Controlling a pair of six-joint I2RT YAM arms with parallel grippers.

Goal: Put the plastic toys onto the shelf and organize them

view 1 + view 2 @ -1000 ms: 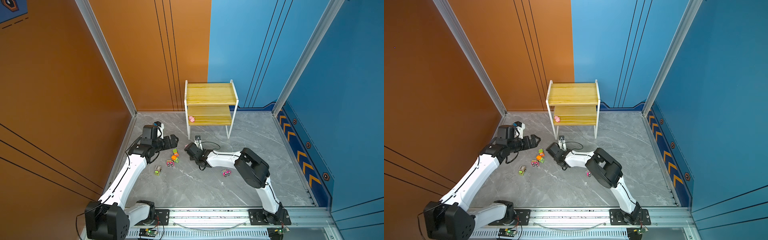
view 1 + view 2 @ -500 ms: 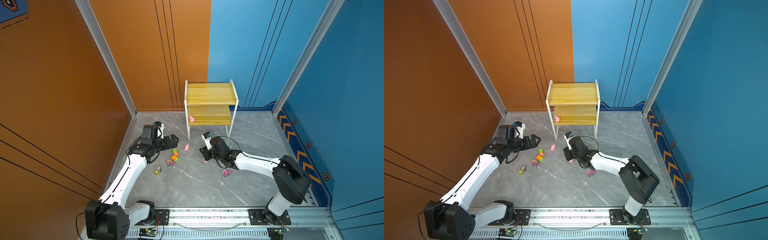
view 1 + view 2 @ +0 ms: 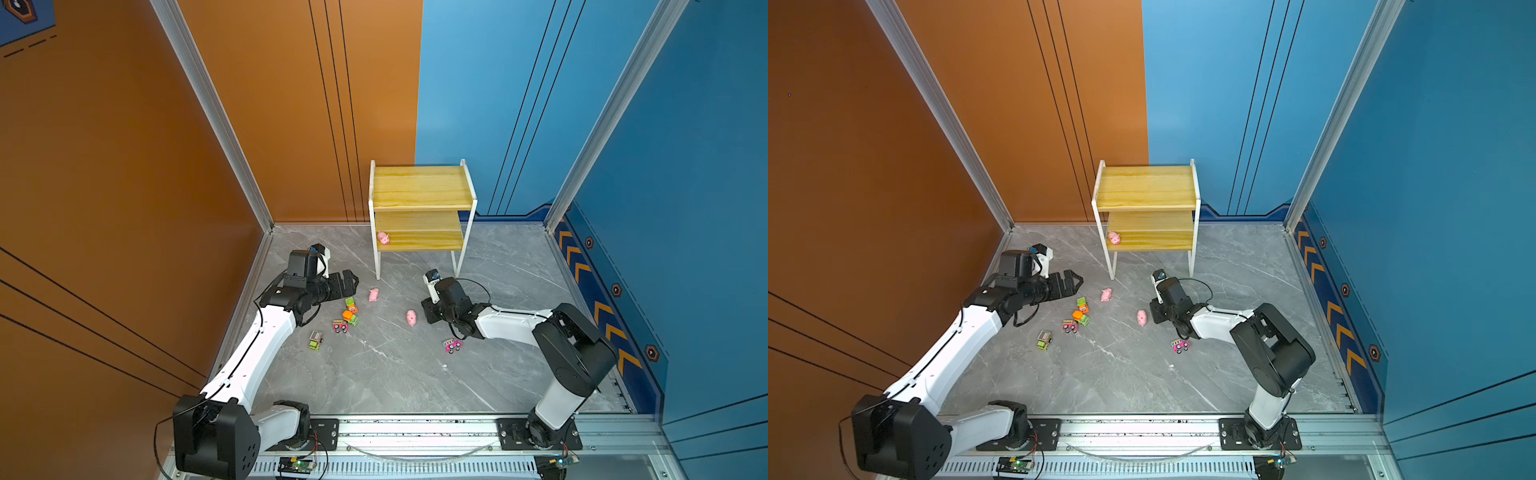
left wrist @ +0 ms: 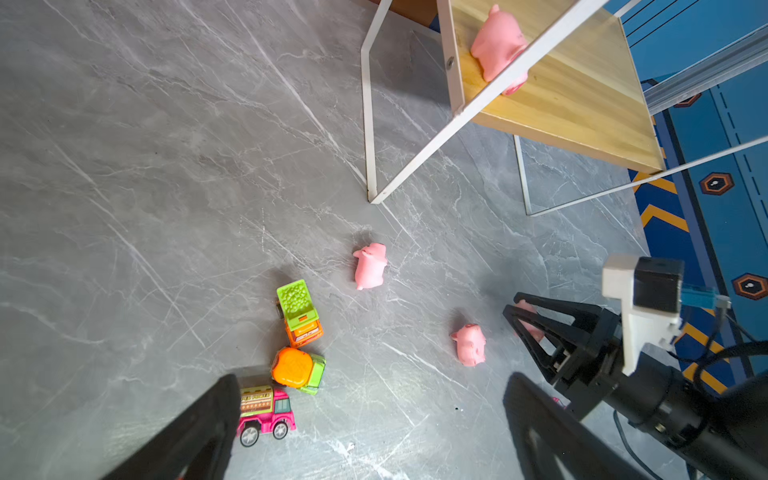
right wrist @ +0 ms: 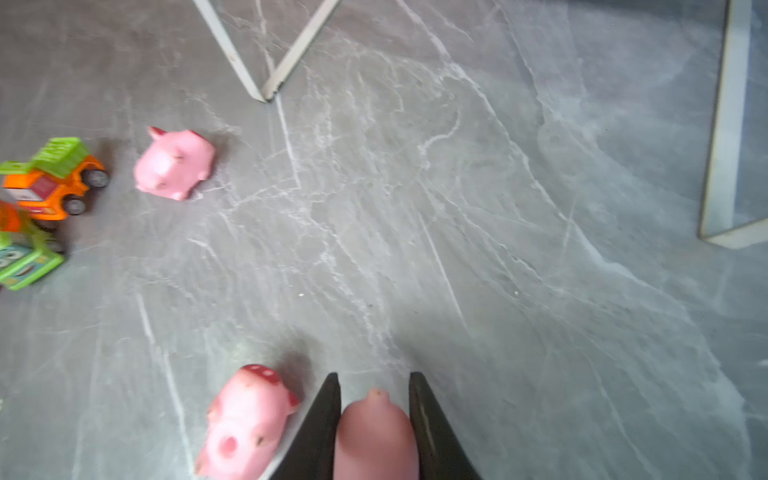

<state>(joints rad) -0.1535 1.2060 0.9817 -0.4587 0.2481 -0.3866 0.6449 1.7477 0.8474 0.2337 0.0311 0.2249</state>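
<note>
**Top views.** The two-tier rack of yellowish wooden boards on a thin white metal frame [image 3: 419, 195] stands at twelve o'clock on the grey marble-patterned floor [image 3: 374, 382]. One small pink plastic pig [image 3: 383, 238] sits at the nine o'clock end of its lower board. The upper board is bare. A second pink pig [image 3: 373, 294] and a third pink pig [image 3: 411, 318] lie loose on the floor, the third just beside the right gripper [image 3: 428, 313]. Four small green, orange and pink plastic trucks [image 3: 350, 318] lie at six o'clock of the left gripper [image 3: 349, 282]. A fifth pink truck [image 3: 451, 345] lies apart.

**Left wrist view.** The left gripper's fingers are spread wide and empty.

**Right wrist view.** The right gripper pinches a fourth pink pig [image 5: 374, 436].

**Assessment.** The step in hand is carrying this pig. The next move calls for lifting it clear of its neighbour, then reaching toward twelve o'clock to the lower board.
</note>
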